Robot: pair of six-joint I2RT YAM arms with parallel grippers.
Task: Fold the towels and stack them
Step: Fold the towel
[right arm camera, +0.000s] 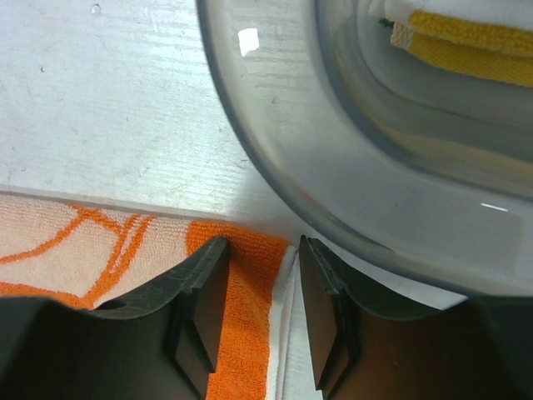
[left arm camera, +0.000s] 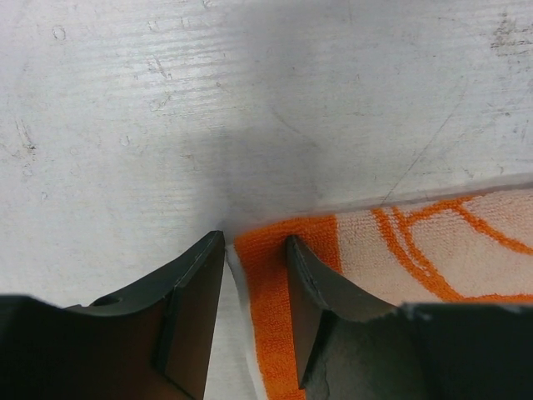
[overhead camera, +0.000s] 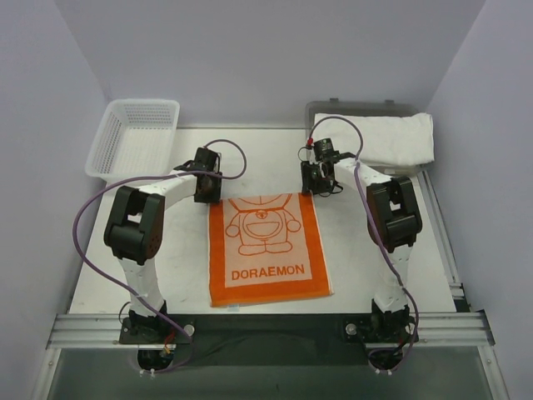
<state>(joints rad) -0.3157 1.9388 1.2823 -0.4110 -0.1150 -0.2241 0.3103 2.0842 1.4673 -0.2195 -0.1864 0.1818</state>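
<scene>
Left gripper point(left arm camera: 255, 243) and right gripper point(right arm camera: 265, 243) are noted parted, each astride one far corner of the orange-and-white towel point(overhead camera: 266, 250), laid flat mid-table point(overhead camera: 250, 158), presumably so both corners can be pinched for folding.

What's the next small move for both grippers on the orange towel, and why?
Probably close both. The left gripper and right gripper each sit open astride a far corner of the flat orange towel, neither gripping yet; pinching comes before folding.
</scene>
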